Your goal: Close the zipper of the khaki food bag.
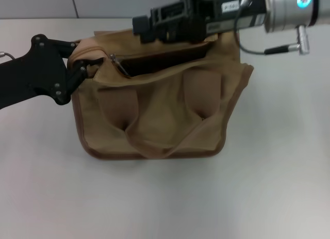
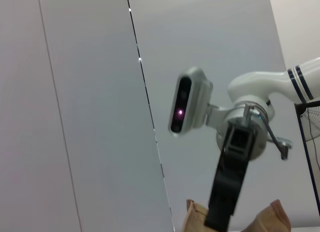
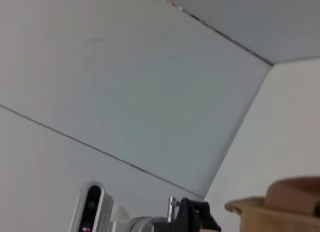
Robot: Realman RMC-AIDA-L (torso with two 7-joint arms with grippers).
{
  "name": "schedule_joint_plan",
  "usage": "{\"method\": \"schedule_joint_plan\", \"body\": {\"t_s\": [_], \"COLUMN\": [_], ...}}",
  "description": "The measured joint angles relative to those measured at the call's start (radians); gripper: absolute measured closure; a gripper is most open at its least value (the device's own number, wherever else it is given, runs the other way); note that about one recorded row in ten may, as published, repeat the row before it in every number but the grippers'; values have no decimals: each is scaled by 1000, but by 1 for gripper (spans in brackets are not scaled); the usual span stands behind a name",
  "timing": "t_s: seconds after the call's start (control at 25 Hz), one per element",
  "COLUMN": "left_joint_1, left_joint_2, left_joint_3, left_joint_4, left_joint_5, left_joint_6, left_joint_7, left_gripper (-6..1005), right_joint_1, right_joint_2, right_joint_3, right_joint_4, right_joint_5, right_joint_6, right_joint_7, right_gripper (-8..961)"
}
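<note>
Khaki food bag [image 1: 154, 113] mid-surface [image 1: 278, 198], zipper [image 1: 119, 65] open | left pincer [image 1: 85, 69] pinches bag's 9 o'clock corner | right pincer [image 1: 142, 25] at 12 o'clock rim, still part open

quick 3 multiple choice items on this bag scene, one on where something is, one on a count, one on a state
1. Where is the left tool?
A. at the bag's left top corner
B. on the table in front of the bag
C. inside the bag

2. How many loop handles show on the khaki food bag?
A. one
B. two
C. four

3. What state is the zipper in?
A. shut all the way
C. torn off
B. mostly open, slider near the left end

Answers: 1 A, the black fingers meet the fabric at that corner. 2 A, one brown loop drapes over the front. 3 B, a dark gap runs along the top toward the right tool.
</note>
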Motion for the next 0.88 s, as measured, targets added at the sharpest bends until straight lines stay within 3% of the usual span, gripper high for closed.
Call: {"method": "schedule_joint_plan", "body": {"t_s": [0.16, 0.44, 0.64, 0.88], "left_joint_1": [-2, -7, -11, -23], "left_joint_2": [0, 6, 7, 8], "left_joint_3": [1, -5, -6, -8], "left_joint_4": [2, 2, 2, -7], "left_joint_5": [-2, -5, -9, -32], "left_joint_6": [-3, -4, -3, -8], "left_joint_7": [0, -5, -11, -47], "left_gripper": [1000, 1000, 1000, 1001], "right_joint_1": [5, -20, -3, -38], "right_joint_2": [3, 4, 9, 47], "right_joint_3": [-1, 1, -6, -95], "right_joint_4": [36, -22, -42, -164], "right_joint_5": [-4, -8, -67, -82], "right_joint_6": [2, 15, 16, 16], "right_joint_7": [6, -43, -180, -468], "right_gripper": [601, 601, 601, 601]}}
